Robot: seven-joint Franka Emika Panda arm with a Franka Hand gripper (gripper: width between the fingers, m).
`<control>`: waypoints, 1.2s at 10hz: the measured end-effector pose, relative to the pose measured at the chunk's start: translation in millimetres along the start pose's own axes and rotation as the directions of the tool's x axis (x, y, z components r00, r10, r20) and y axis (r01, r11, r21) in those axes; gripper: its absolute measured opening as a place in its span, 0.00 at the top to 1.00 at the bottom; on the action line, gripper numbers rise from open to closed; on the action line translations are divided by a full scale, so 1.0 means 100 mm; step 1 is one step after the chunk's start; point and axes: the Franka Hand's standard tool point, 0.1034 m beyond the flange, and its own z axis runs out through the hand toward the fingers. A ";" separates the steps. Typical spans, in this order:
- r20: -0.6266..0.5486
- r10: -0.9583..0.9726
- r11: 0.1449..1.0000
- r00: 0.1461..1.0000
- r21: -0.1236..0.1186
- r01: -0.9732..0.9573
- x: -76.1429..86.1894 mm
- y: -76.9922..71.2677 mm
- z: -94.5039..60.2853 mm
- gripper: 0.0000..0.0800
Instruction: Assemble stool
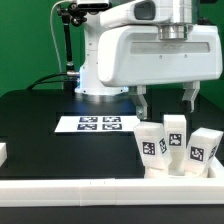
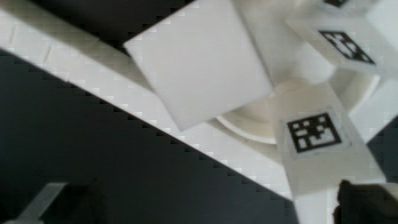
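Pincer (image 1: 166, 103) hangs with fingers apart and empty directly at 12 o'clock above the cluster of leg blocks (image 1: 176, 147), which stand in the round seat against the front rail (image 1: 100, 190), probably lining up to grasp one; seat (image 2: 267, 115) shows at the wrist and partly in the exterior view.

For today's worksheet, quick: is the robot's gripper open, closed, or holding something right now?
Gripper: open, fingers spread, holding nothing, hovering above the leg blocks.

Three tagged leg blocks (image 1: 150, 144) (image 1: 175, 133) (image 1: 201, 148), one round seat (image 2: 267, 112) and one marker board (image 1: 98, 124) show.
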 end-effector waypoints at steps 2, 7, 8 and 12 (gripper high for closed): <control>0.019 -0.163 0.987 0.986 -0.001 0.163 -0.03 -0.01 0.02 0.19; 0.037 -0.250 0.968 0.967 0.009 0.250 -0.14 0.00 0.08 0.19; 0.037 -0.250 0.968 0.968 0.009 0.250 -0.15 0.00 0.08 0.19; 0.048 -0.257 0.966 0.965 0.015 0.257 -0.20 0.00 0.17 0.19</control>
